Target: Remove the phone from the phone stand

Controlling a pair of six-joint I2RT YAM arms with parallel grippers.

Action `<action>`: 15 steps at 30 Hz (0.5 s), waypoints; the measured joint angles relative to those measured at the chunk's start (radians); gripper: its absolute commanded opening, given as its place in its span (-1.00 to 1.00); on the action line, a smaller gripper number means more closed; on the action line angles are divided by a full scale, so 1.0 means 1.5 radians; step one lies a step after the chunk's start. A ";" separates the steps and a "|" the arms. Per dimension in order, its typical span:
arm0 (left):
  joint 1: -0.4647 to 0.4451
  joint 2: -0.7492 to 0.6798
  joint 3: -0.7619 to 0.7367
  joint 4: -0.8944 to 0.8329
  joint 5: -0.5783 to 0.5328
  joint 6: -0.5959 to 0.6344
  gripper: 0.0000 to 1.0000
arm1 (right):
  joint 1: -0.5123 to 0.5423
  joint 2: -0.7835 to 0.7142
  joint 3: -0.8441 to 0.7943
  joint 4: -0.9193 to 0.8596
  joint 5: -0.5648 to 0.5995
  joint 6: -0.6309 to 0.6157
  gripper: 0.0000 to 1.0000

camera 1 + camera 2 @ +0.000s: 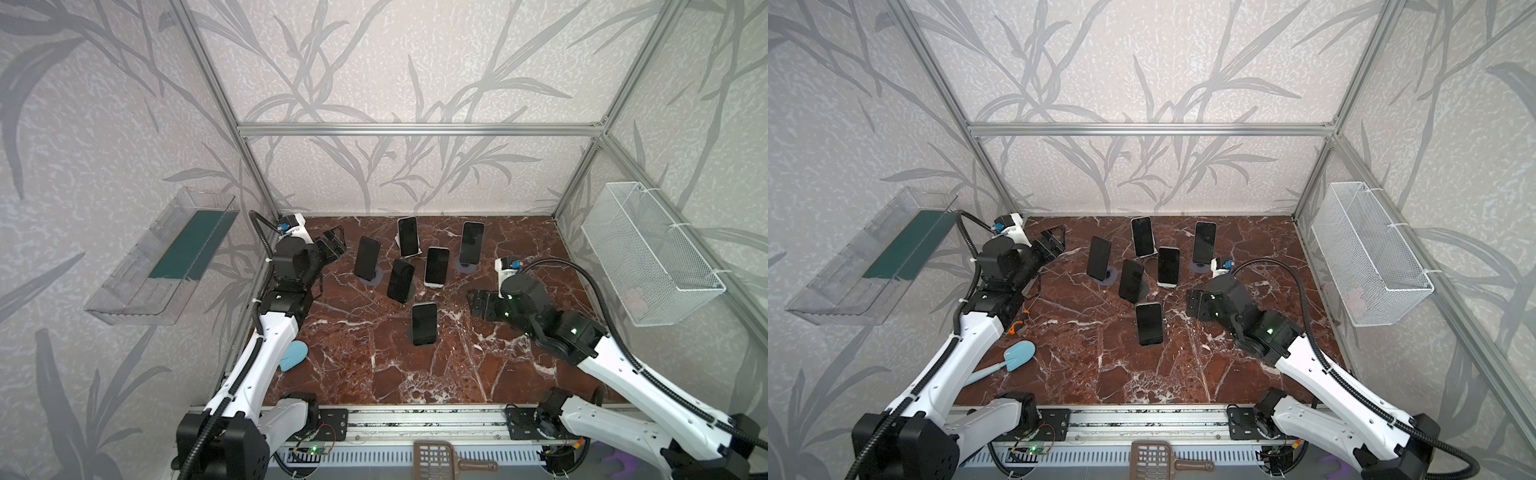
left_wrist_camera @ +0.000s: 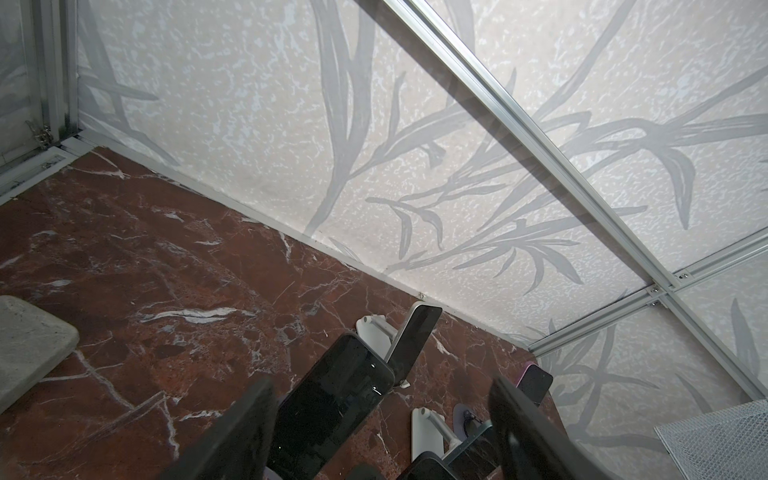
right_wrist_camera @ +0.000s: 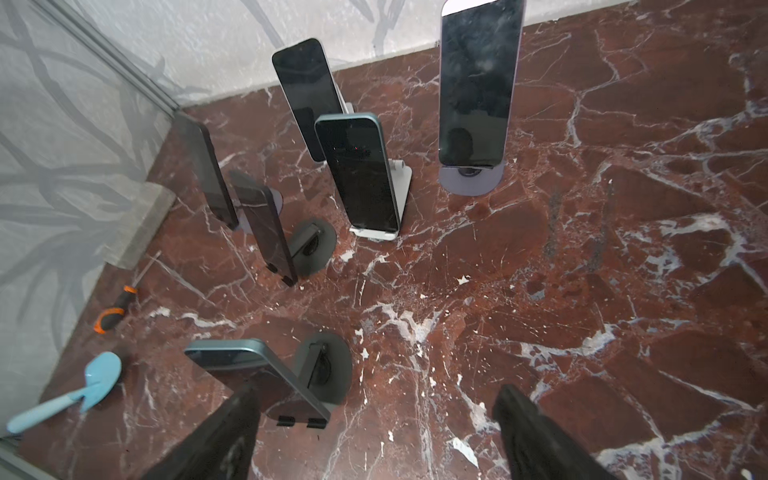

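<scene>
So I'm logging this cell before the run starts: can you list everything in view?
black-screened phones: six, dark, each propped on a stand, mid-table
phone stands: six, two white, two dark grey, two purple-grey, under the phones
light blue plastic trowel: one, blue, table's left side
orange-and-black screwdriver: one, just behind the trowel
clear plastic shelf: one, transparent with a green panel, left wall
white wire mesh basket: one, white, right wall
brown plastic scoop: one, brown, front rail
red-brown marble tabletop: one
left end effector: one, black, open, beside the leftmost phone
right end effector: one, black, open, right of the front phone
</scene>
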 measured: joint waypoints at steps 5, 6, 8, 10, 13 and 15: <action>-0.006 0.014 -0.001 0.011 0.041 -0.012 0.58 | 0.084 0.061 0.060 -0.023 0.104 0.026 0.93; -0.008 0.014 -0.002 0.015 0.047 -0.015 0.58 | 0.091 0.069 0.068 -0.023 0.118 0.031 0.93; -0.011 0.014 -0.002 0.023 0.058 -0.023 0.57 | 0.101 0.079 0.075 -0.024 0.139 0.039 0.94; -0.013 0.016 -0.002 0.030 0.071 -0.035 0.57 | 0.109 0.086 0.077 -0.027 0.150 0.047 0.94; -0.018 0.021 -0.003 0.037 0.089 -0.051 0.56 | 0.115 0.093 0.078 -0.034 0.151 0.062 0.93; -0.026 0.024 -0.004 0.040 0.089 -0.051 0.53 | 0.120 0.095 0.078 -0.034 0.148 0.072 0.94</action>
